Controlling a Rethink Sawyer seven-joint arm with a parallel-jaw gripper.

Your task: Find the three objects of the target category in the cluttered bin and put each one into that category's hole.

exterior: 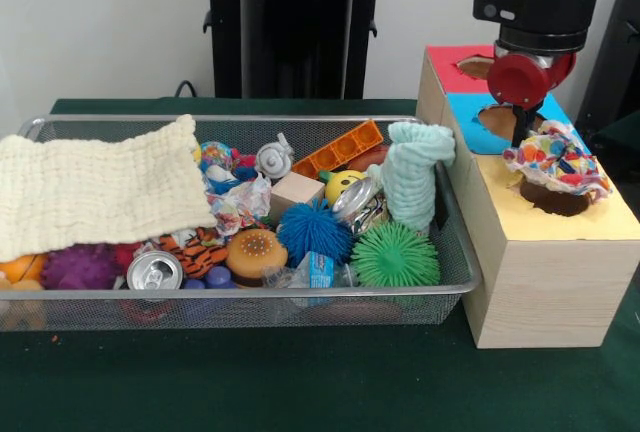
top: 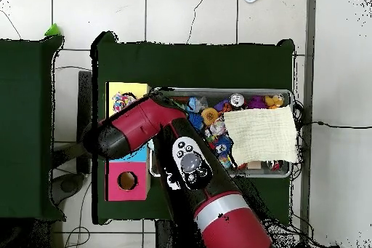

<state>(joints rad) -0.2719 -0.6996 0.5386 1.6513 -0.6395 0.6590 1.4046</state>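
Note:
The silver wire-mesh bin (exterior: 300, 304) lies on the green table, full of clutter. The pale wooden box (exterior: 540, 282) stands to its right in the front view. One printed white cloth (exterior: 556, 160) hangs from my closed gripper over the yellow-surround hole (exterior: 556, 202) and covers only part of it; it also shows in the overhead view (top: 122, 102). My gripper's fingers reach down into that cloth and hold it. Another printed cloth (exterior: 236, 204) lies crumpled in the middle of the bin. In the overhead view the arm (top: 156, 125) hides the gripper.
A cream waffle cloth (exterior: 95, 192) covers the bin's left part. A mint-green cloth (exterior: 415, 174) stands at the bin's right end. Spiky balls (exterior: 396, 257), a drink can (exterior: 154, 271), a wooden cube (exterior: 296, 192) and an orange block (exterior: 340, 148) fill the bin. The red-surround hole (top: 127, 180) is at the box's far end.

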